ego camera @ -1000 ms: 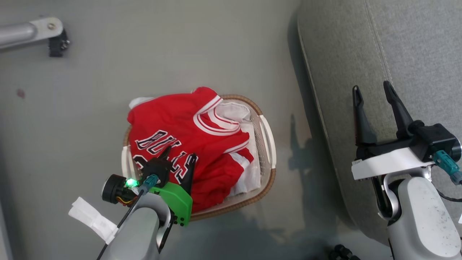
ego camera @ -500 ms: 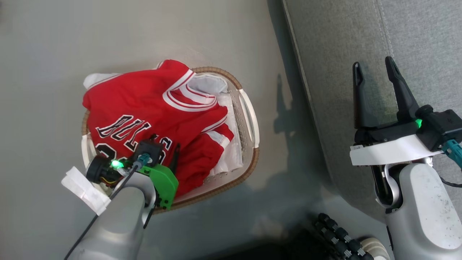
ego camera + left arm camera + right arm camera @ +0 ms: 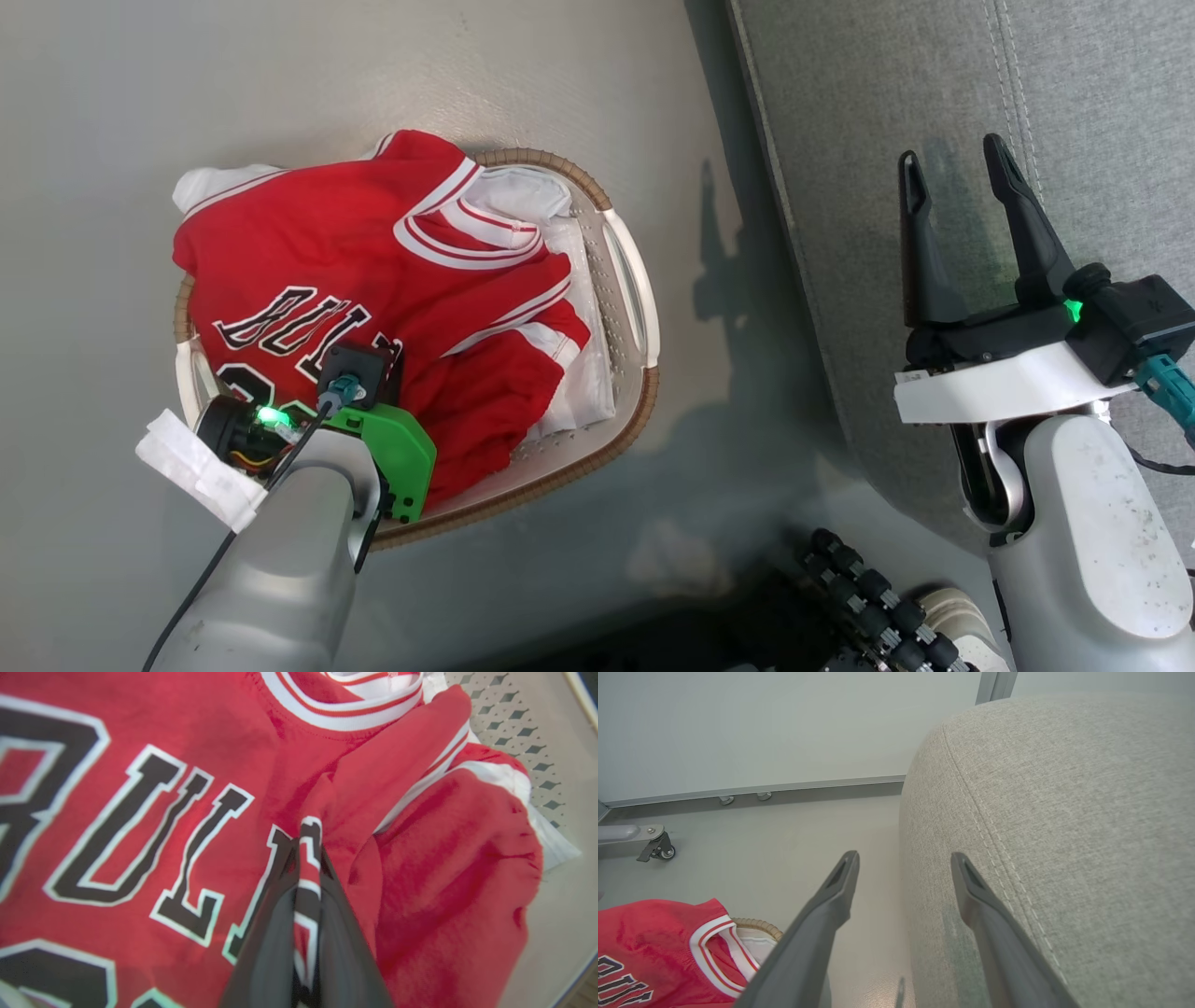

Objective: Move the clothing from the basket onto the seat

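1. Left hand: fingers together, clamped on a pinched-up fold of the jersey, right at the last letters of "BULLS". In the head view this hand sits low over the near-left part of the basket, with its own wrist hiding the fingertips.
2. Jersey: red, white trim, black lettering. It is spread across the top of the pile and its far-left edge spills over the rim. All of it is at the basket, none on the seat.
3. Shorts: red with a white band, bunched under the jersey's right side. They are inside the basket, lying on the white liner.
4. Basket: white oval with a brown woven rim, on the floor. It sits near the seat's left side with a strip of bare floor between them.
5. Seat: grey sofa cushion at the right. No clothing on it yet.
6. Right hand: fingers wide apart, holding nothing, poised over the seat's left part.
7. Step, as I judge it: the grasp on the first garment is done and the lift has not started.
8. Next move calls for:
   - a rise high enough for the hem to clear the rim;
   - a swing right over the floor gap;
   - a release above the cushion.
9. Risks: the pinch is thin and could slip, and the shorts or liner may drag up too.
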Controlling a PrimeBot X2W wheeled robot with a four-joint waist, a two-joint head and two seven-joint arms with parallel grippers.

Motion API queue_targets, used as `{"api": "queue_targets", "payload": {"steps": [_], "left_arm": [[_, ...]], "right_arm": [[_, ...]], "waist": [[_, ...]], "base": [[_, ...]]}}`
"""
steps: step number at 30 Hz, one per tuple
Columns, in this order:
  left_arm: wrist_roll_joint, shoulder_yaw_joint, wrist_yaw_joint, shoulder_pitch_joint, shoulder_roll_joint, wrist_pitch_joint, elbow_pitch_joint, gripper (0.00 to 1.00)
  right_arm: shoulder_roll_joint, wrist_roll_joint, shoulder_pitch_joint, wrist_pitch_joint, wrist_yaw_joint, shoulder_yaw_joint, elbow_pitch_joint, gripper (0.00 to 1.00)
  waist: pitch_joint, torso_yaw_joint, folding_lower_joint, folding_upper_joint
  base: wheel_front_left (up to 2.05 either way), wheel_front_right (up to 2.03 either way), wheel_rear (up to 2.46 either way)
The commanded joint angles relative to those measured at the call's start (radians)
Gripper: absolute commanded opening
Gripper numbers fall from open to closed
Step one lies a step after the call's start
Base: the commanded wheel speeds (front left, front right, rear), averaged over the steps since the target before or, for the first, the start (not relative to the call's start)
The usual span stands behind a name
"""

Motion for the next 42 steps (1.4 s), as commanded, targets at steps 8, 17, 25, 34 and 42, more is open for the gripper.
{"api": "queue_targets", "payload": {"steps": [8, 17, 25, 34, 42], "left_arm": [[-0.034, 0.024, -0.004, 0.054, -0.003, 0.000, -0.077, 0.00], [-0.029, 0.051, -0.010, 0.165, 0.018, 0.000, -0.261, 0.00], [-0.005, 0.082, -0.012, 0.278, 0.035, 0.000, -0.477, 0.00], [0.037, 0.111, -0.017, 0.316, 0.079, 0.000, -0.675, 0.00], [0.043, 0.073, -0.026, 0.241, 0.120, 0.000, -0.762, 0.00]], "right_arm": [[-0.003, -0.022, 0.019, -0.002, 0.000, 0.002, 0.033, 1.00], [-0.003, -0.065, 0.078, -0.002, 0.000, -0.013, 0.068, 1.00], [-0.003, -0.099, 0.178, -0.002, 0.000, -0.020, 0.108, 1.00], [-0.003, -0.126, 0.281, -0.002, 0.000, -0.007, 0.137, 1.00], [-0.003, -0.136, 0.323, -0.002, 0.000, 0.008, 0.144, 1.00]], "waist": [[-0.101, 0.025, -0.0002, -0.0001], [-0.294, 0.071, -0.0002, -0.0001], [-0.525, 0.115, -0.0002, -0.0001], [-0.723, 0.131, -0.0002, -0.0001], [-0.819, 0.136, -0.0002, -0.0001]], "base": [[0.00, 0.00, 0.00], [0.00, 0.00, 0.00], [0.00, 0.00, 0.00], [0.00, 0.00, 0.00], [0.00, 0.00, 0.00]]}}
